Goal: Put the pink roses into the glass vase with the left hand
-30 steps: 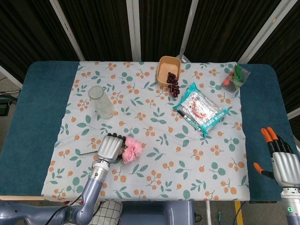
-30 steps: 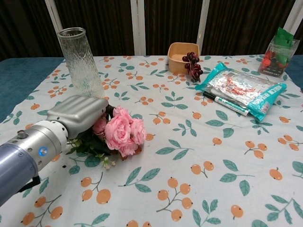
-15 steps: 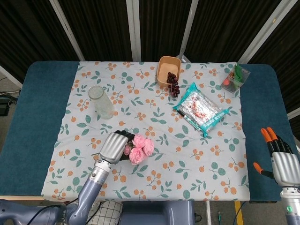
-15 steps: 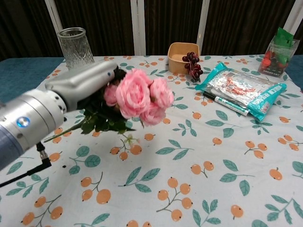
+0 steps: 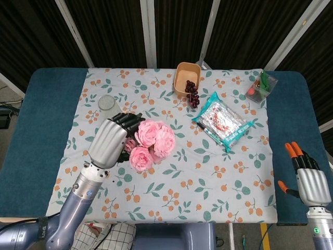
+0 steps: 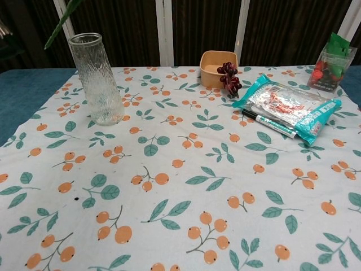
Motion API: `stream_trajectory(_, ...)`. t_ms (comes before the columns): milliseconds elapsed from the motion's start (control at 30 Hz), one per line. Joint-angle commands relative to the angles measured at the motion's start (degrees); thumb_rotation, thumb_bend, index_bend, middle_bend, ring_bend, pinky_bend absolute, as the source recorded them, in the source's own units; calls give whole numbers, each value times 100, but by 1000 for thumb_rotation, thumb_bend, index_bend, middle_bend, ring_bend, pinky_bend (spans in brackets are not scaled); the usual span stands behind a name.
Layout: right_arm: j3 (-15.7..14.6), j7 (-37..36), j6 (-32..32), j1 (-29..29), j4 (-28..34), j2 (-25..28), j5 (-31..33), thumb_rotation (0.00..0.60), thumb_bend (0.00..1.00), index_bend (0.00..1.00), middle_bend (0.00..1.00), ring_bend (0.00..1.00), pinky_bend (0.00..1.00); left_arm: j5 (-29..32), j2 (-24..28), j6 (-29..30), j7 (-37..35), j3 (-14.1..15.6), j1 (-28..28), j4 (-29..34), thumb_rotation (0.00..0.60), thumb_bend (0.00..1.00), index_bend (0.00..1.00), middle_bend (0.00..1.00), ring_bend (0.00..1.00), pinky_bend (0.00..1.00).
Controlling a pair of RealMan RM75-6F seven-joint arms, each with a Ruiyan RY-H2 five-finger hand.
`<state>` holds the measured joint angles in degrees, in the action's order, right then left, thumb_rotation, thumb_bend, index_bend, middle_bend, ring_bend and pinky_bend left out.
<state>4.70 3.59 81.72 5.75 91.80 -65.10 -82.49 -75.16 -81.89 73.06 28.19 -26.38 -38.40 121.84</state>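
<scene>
The blue desk (image 5: 41,125) has a white cloth with orange fruit and green leaves (image 5: 171,177). The left robot hand (image 5: 110,140) grips the pink roses (image 5: 151,141), lifted a little left of the desk's middle, maybe just beside the tall clear glass vase (image 6: 96,79). The right robot hand (image 5: 307,177) holds nothing, fingers apart.

Your left hand (image 5: 109,141) covers the stems of the pink roses (image 5: 150,142) and the lower part of the glass vase (image 5: 107,102) in the head view; the chest view misses the blooms entirely.
</scene>
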Motion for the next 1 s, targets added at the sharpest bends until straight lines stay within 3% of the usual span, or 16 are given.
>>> stream_trajectory(33, 14, -16, 5, 5, -25, -19, 13, 600, 247, 0, 0, 94, 179, 222, 364, 6, -831, -657, -152, -160, 600, 465, 502, 495, 398, 445)
stream_trajectory(167, 47, -69, -8, 17, -121, -56, 62, 600, 247, 0, 0, 94, 179, 332, 424, -86, -1629, -967, -304, -565, 600, 465, 502, 493, 398, 445)
stream_trajectory(400, 141, -64, -23, 33, -262, -128, 237, 600, 247, 0, 0, 94, 179, 646, 347, -538, -2862, -1099, -660, -1609, 600, 466, 505, 491, 398, 445)
stream_trajectory(1000, 233, 29, -199, 95, -409, -215, 536, 600, 247, 0, 0, 94, 163, 1004, -51, -894, -4470, -1064, -1120, -3575, 600, 465, 505, 465, 398, 445)
